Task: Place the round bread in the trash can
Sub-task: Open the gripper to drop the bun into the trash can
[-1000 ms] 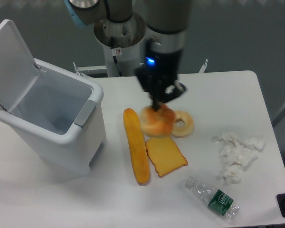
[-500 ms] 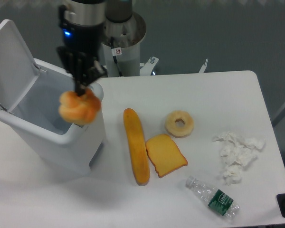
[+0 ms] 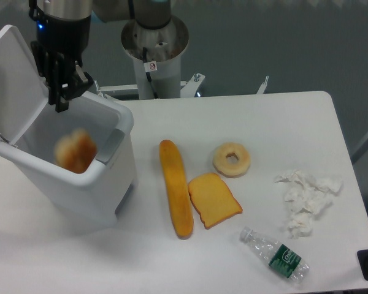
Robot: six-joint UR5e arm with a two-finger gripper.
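Smooth white table [image 3: 282, 122] under us; our gripper [image 3: 62, 101] hangs, holding nothing, above the boxy plastic trash can [image 3: 80, 184], where the puffy golden round bread [image 3: 75, 151] blurs inside.

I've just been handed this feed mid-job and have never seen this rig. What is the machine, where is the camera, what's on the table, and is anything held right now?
One fixed camera looks down on a white table. The dark gripper belongs to a robot arm and hangs above the open white trash can. It holds nothing: the round bread is a blur inside the can, apparently falling. I cannot tell how the jaws stand. On the table lie a long bread loaf, a toast slice, a bagel, crumpled tissue and a plastic bottle.
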